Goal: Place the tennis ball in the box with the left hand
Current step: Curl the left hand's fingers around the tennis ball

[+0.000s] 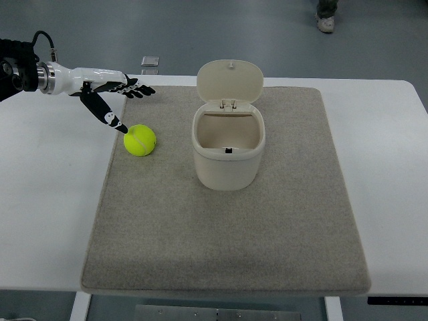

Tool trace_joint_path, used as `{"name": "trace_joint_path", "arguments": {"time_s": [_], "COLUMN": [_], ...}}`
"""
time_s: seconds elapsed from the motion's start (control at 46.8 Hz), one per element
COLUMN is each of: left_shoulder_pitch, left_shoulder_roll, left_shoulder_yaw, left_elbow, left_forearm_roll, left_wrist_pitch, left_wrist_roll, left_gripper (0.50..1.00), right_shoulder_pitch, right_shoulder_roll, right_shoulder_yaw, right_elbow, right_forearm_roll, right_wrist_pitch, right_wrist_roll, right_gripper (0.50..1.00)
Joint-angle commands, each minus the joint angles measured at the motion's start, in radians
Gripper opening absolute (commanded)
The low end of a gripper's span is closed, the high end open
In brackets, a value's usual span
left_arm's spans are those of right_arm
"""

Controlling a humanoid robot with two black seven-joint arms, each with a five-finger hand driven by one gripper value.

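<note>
A yellow-green tennis ball [140, 140] lies on the grey mat [267, 227], left of a cream box [228, 154]. The box stands upright with its hinged lid [230, 82] tipped back, so the inside is exposed. My left hand [118, 100] reaches in from the upper left, just up and left of the ball. Its fingers are spread; the thumb tip points down at the ball's upper left edge, very close to it, while the other fingers extend to the right above the mat's corner. Nothing is held.
The mat covers most of a white table [47, 200]. A small grey square object [149, 62] sits on the floor beyond the table's far edge. A person's shoe [326, 23] shows on the floor at the top.
</note>
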Motion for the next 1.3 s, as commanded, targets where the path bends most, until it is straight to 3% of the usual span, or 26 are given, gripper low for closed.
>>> {"name": "trace_joint_path", "arguments": {"time_s": [0.0, 0.599, 1.283], "left_shoulder_pitch": [0.000, 0.082, 0.103], "left_shoulder_roll": [0.003, -0.006, -0.040], "left_shoulder_yaw": [0.003, -0.003, -0.002], "left_elbow": [-0.027, -0.027, -0.025], "left_forearm_roll": [0.003, 0.041, 0.046], "left_wrist_pitch": [0.016, 0.119, 0.150], "left_wrist_roll": [0.000, 0.000, 0.000], "left_gripper": [0.962, 0.966, 0.969], "right_shoulder_pitch": [0.000, 0.000, 0.000], "right_shoulder_roll": [0.000, 0.000, 0.000], "right_shoulder_yaw": [0.000, 0.000, 0.000], "right_elbow": [0.000, 0.000, 0.000], "right_forearm_roll": [0.000, 0.000, 0.000], "right_wrist_pitch": [0.000, 0.000, 0.000], "right_wrist_roll": [0.000, 0.000, 0.000], "right_gripper": [0.901, 0.901, 0.901]}}
